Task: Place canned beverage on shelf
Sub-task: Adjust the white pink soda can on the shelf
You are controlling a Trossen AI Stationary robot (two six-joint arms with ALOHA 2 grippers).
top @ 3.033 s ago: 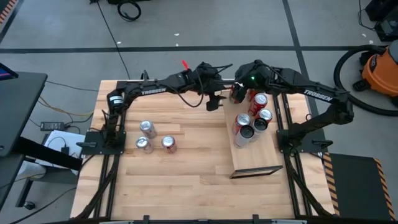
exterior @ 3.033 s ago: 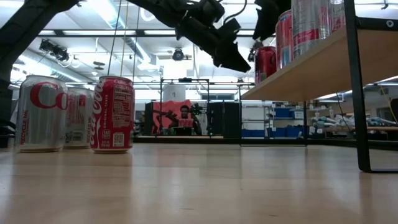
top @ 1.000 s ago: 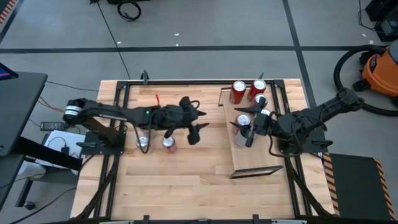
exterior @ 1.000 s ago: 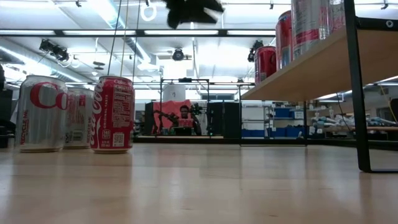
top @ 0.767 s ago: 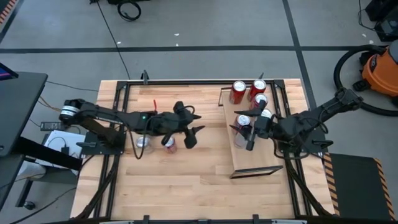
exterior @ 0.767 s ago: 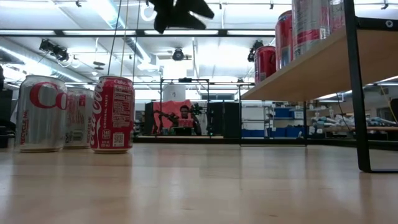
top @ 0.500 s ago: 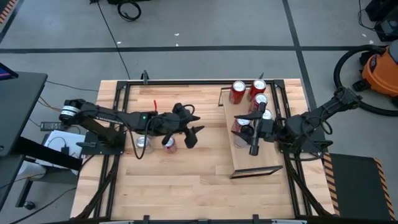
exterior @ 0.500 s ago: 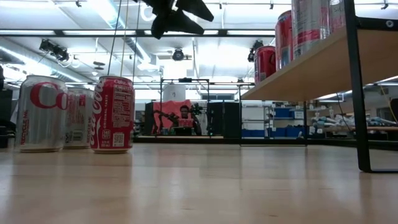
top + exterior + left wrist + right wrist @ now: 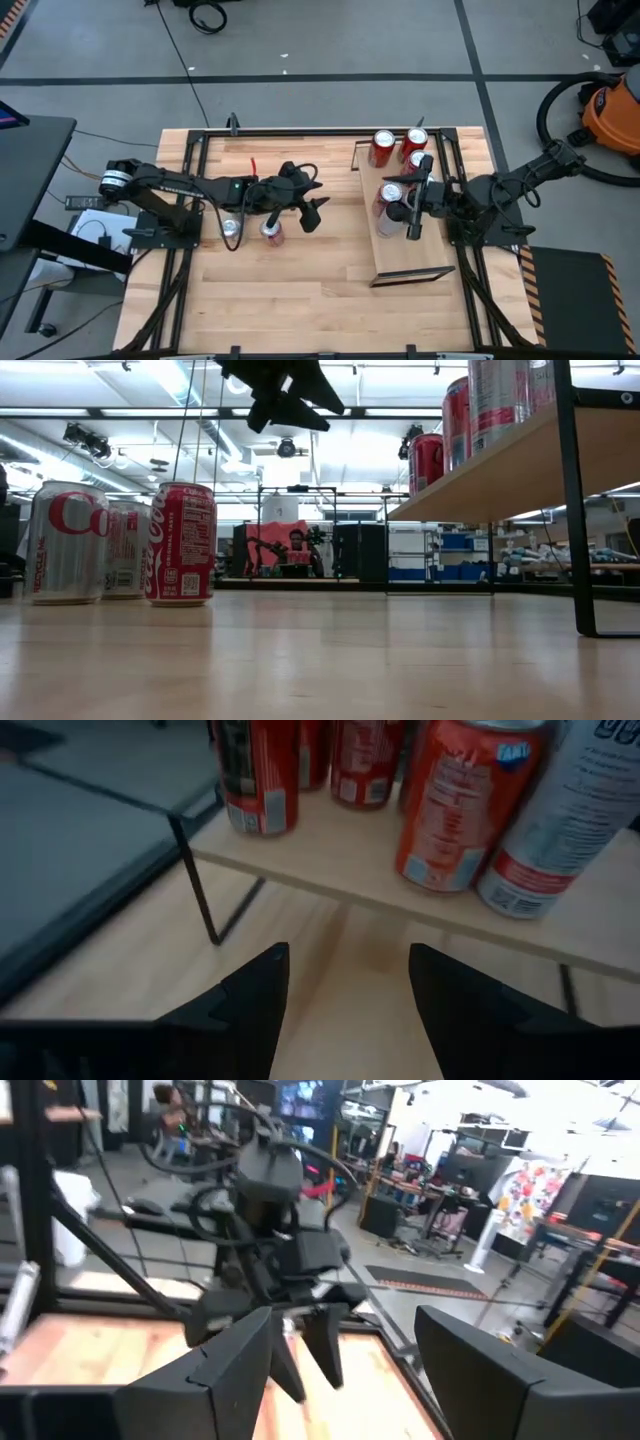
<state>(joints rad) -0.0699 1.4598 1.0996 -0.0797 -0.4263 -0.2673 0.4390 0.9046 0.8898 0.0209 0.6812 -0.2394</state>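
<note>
Jaws of my left gripper (image 9: pixel 316 213) stand open and empty above the desk (image 9: pixel 300 270); my right gripper (image 9: pixel 416 200), its jaws parted and empty, hovers over the shelf (image 9: pixel 410 255).

- Left gripper (image 9: pixel 314 212), frame centre of the high view, arm stretched rightward, fingers (image 9: pixel 255 1010) parted and empty.
- Right gripper (image 9: pixel 418 196), centre-right, fingers (image 9: pixel 240 1355) parted, empty.
</note>
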